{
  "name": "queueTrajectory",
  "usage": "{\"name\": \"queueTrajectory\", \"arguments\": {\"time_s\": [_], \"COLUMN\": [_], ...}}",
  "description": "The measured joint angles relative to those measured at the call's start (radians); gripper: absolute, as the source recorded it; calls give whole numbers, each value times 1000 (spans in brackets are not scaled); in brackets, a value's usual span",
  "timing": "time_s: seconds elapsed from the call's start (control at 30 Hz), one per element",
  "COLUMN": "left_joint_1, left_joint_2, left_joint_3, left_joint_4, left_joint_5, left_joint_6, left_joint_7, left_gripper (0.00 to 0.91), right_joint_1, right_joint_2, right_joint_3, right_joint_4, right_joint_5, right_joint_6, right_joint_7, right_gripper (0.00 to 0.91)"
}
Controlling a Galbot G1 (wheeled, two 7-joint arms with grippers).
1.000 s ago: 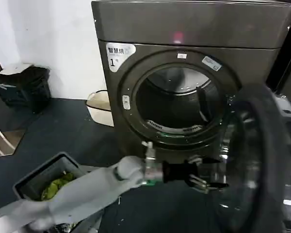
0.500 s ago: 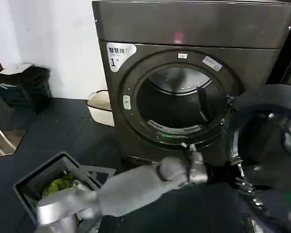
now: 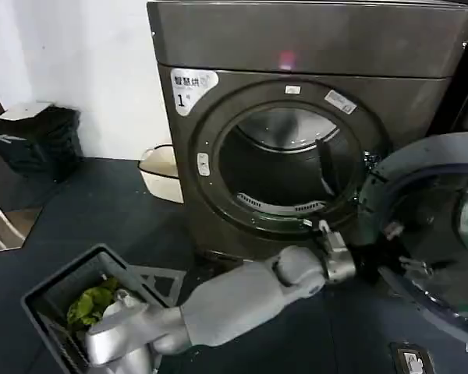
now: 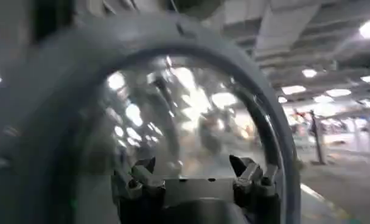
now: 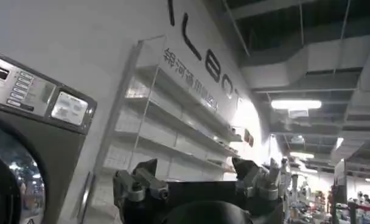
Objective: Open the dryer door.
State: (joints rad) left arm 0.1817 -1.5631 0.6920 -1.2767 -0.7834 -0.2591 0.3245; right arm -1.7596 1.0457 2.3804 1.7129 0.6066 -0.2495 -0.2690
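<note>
- One arm is at work: the left arm reaches across the front of the dryer, and its left gripper sits low, beside the drum opening, right up against the grey inner side of the dryer door.
- The dryer door is swung wide open, hanging off the hinge side of the drum opening and facing away from the machine; its inner face and glass bulge are turned toward the gripper.
- In the left wrist view the left gripper has its two fingers spread apart, with the door's glass dome and thick grey rim just ahead of them; I cannot tell whether a fingertip touches the door.
- The drum opening stands clear, below the white sticker marked "1" and the small pink light.
- A grey basket holding something green lies on the floor in front of the dryer, well apart from the door.
- The right gripper is held away from the dryer door, fingers apart on nothing, beside a neighbouring machine's control panel.
</note>
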Motion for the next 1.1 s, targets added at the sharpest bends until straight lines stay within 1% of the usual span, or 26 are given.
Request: {"name": "queueTrajectory", "arguments": {"time_s": [0.1,0.17,0.27,0.37,0.47,0.6,0.7,0.8,0.87,1.0,1.1], "left_joint_1": [-8,-18,-42,-74,-110,-157,-194,-239,-267,-337,-395], "left_joint_2": [50,98,207,345,486,671,793,899,953,1034,1069], "left_joint_3": [-1,1,22,50,76,119,163,220,254,316,365], "left_joint_4": [-43,-79,-157,-244,-322,-375,-380,-366,-346,-282,-225], "left_joint_5": [8,-1,-57,-109,-114,-113,-55,10,50,155,288], "left_joint_6": [-50,-50,-49,-60,-71,-59,-63,-81,-84,-95,-157], "left_joint_7": [-43,-47,-18,21,53,72,112,191,232,321,398], "left_gripper": [907,907,907,907,907,907,907,907,907,907,907], "right_joint_1": [1,1,3,16,29,46,63,75,81,87,90], "right_joint_2": [-9,-17,-29,-35,-41,-55,-68,-71,-76,-89,-103], "right_joint_3": [14,27,40,39,35,35,27,5,-9,-19,-23], "right_joint_4": [-3,-6,-13,-15,-9,-7,-12,-19,-25,-36,-47], "right_joint_5": [0,-3,-15,-20,-28,-55,-66,-72,-85,-87,-87], "right_joint_6": [0,-1,2,4,4,4,10,16,26,27,28], "right_joint_7": [-1,-1,-6,-8,-8,-6,-5,-6,-6,-6,-6], "right_gripper": [907,907,907,907,907,907,907,907,907,907,907]}}
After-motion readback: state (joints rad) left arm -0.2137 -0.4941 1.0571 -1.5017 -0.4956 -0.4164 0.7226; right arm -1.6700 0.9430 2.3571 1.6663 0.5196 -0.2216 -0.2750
